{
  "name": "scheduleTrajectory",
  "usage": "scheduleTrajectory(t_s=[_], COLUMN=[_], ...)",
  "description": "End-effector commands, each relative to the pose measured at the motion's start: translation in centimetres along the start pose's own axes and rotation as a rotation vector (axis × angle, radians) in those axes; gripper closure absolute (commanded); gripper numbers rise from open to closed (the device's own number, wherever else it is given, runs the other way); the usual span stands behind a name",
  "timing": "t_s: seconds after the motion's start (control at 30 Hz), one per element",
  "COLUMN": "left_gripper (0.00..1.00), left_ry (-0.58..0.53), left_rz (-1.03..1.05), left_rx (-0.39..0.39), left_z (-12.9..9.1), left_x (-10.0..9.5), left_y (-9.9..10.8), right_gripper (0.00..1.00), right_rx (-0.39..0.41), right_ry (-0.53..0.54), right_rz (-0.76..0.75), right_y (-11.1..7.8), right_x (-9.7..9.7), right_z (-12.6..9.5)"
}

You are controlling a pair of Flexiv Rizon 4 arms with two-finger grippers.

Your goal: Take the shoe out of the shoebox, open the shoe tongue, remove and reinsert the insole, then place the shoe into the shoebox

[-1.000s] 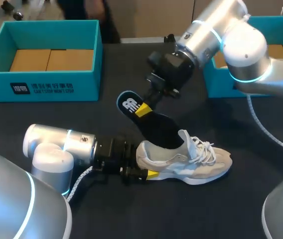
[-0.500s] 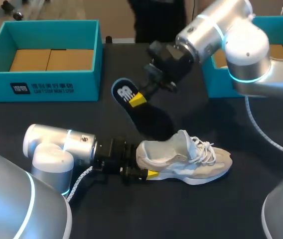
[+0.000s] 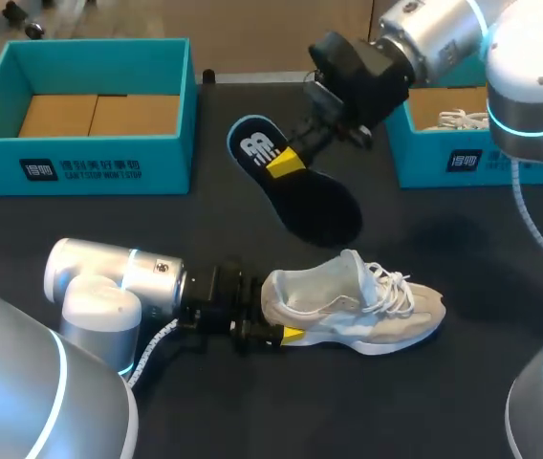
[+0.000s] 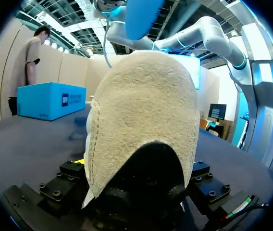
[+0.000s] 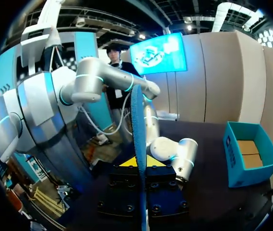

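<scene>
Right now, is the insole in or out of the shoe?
Out. The right tool pinches the insole in mid-air, wholly clear of the shoe lying below it.

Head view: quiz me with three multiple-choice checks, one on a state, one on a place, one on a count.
1. The shoe is: A standing on its sole, heel in the left gripper; B tipped on its side; C hanging in the air.
2. The insole is: A inside the shoe; B in the right gripper, clear of the shoe; C under the shoe.
3. Teal boxes on the table: A one; B two; C three.
Answers: 1 A, its sole lies flat on the table; 2 B, the gripper clamps it in mid-air; 3 B, one stands at each far side.
</scene>
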State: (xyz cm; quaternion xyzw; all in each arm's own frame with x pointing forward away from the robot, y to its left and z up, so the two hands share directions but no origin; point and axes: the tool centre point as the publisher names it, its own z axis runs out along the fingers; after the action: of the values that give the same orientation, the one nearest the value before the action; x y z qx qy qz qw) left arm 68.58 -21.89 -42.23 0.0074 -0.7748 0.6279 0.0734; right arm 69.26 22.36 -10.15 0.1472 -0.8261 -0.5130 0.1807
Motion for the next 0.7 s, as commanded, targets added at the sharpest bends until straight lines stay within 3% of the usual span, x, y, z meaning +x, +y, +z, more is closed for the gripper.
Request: scheduleTrajectory(t_s=[0.03,0.17,0.43,0.53,0.63,0.7], left_gripper=[1.00,1.00,1.00,1.00,1.00,1.00], left_ry=[-0.002,-0.002,-0.002,-0.002,-0.002,-0.002], left_rz=[0.000,0.000,0.000,0.000,0.000,0.000], left_rx=[0.000,0.000,0.000,0.000,0.000,0.000], left_z=[0.1,0.1,0.1,0.1,0.1,0.1], left_x=[0.1,0.1,0.1,0.1,0.1,0.1], left_y=[0.0,0.0,0.0,0.0,0.0,0.0], right_gripper=[1.00,1.00,1.00,1.00,1.00,1.00], right_rx=[-0.004,-0.032,-0.056,-0.061,-0.075,-0.075], right_ry=[-0.067,-0.090,-0.217,-0.230,-0.242,-0.242], right_rz=[0.000,-0.026,-0.029,-0.024,0.081,0.081], right_y=[-0.3,0.2,3.8,4.8,5.7,5.7], right_x=[0.9,0.9,5.1,6.5,8.0,8.0], right_z=[0.0,-0.7,-5.9,-7.2,-8.1,-8.1])
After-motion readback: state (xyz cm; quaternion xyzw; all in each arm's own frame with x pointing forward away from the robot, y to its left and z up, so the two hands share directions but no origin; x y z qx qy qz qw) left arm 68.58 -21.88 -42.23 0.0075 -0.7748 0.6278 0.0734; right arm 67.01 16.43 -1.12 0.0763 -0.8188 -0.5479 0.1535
